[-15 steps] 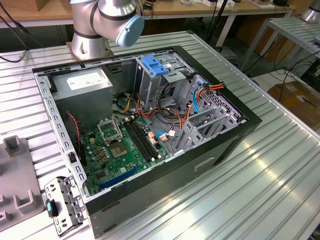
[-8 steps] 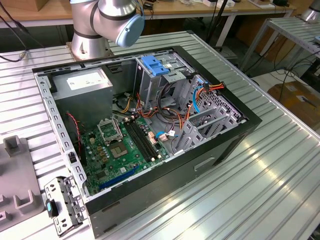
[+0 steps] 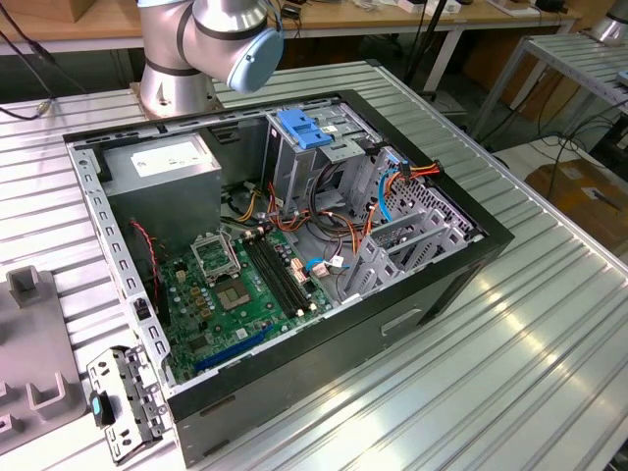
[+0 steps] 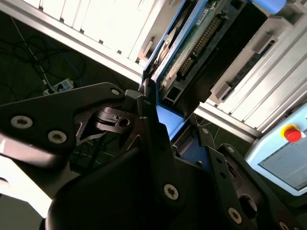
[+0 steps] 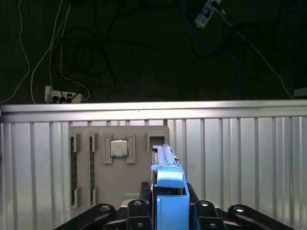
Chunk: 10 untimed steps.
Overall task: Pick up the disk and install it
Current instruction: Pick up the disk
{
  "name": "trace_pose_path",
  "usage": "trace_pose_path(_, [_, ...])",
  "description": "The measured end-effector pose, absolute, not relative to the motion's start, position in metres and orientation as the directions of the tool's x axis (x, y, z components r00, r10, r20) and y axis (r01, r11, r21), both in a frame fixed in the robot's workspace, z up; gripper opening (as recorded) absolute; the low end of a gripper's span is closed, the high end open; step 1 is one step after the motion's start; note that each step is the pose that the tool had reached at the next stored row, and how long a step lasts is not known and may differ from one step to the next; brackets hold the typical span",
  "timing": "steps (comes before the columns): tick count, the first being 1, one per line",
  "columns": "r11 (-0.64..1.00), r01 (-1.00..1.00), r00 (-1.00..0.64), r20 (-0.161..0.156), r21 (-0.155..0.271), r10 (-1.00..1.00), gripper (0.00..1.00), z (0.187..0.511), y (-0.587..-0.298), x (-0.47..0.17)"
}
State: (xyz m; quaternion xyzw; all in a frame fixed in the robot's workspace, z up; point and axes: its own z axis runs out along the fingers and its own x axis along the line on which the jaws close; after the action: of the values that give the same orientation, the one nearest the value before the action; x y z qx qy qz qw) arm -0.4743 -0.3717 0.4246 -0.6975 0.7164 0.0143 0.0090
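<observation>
Fingers point(image 5: 139, 215) clenched on disk point(image 5: 169, 189) | disk stands on edge between them, blue frame showing | grey tray point(image 5: 96, 191) on ribbed surface point(image 5: 240, 167) beyond

The computer case point(image 3: 392, 324) lies open on the table point(image 3: 530, 334). Inside it, the motherboard point(image 3: 235, 294) lies flat on the bottom. The power supply point(image 3: 162, 162) fills the far corner toward the exterior view's left, and the drive cage point(image 3: 304, 157) stands just to the exterior view's right of it.

Behind the case, the arm's base point(image 3: 177, 78) stands on the table. Just beside the case's near corner, on the exterior view's left, lies 1 bracket point(image 3: 128, 402). A tray point(image 3: 29, 363) lies further out that way.

In the first wrist view the gripper point(image 5: 170, 208) hangs over that tray with the disk point(image 5: 170, 187) between its 2 fingers. 1 chip point(image 5: 118, 148) sits in a pocket of the tray.
</observation>
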Motion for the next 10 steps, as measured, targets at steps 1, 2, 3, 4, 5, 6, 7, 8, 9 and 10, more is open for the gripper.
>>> trace_pose_path(1, [0.027, -1.0, -0.027, -0.033, 0.008, -0.999, 0.37, 0.4248, -0.3717, -0.4743])
trace_pose_path(2, [0.027, -1.0, -0.027, -0.033, 0.008, -0.999, 0.37, 0.4251, -0.3717, -0.4743])
trace_pose_path(3, [0.027, -1.0, -0.027, -0.033, 0.008, -0.999, 0.37, 0.4253, -0.3717, -0.4743])
trace_pose_path(4, [0.027, -1.0, -0.027, -0.033, 0.008, -0.999, 0.37, 0.4253, -0.3717, -0.4743])
trace_pose_path(5, [0.027, -1.0, -0.027, -0.033, 0.008, -0.999, 0.37, 0.4253, -0.3717, -0.4743])
trace_pose_path(6, [0.027, -1.0, -0.027, -0.033, 0.008, -0.999, 0.37, 0.4255, -0.3717, -0.4743])
trace_pose_path(7, [0.027, -1.0, -0.027, -0.033, 0.008, -0.999, 0.37, 0.4259, -0.3717, -0.4743])
trace_pose_path(8, [0.027, -1.0, -0.027, -0.033, 0.008, -0.999, 0.37, 0.4264, -0.3717, -0.4743])
trace_pose_path(9, [0.027, -1.0, -0.027, -0.033, 0.008, -0.999, 0.37, 0.4269, -0.3717, -0.4743])
trace_pose_path(10, [0.027, -1.0, -0.027, -0.033, 0.008, -0.999, 0.37, 0.4276, -0.3717, -0.4743])
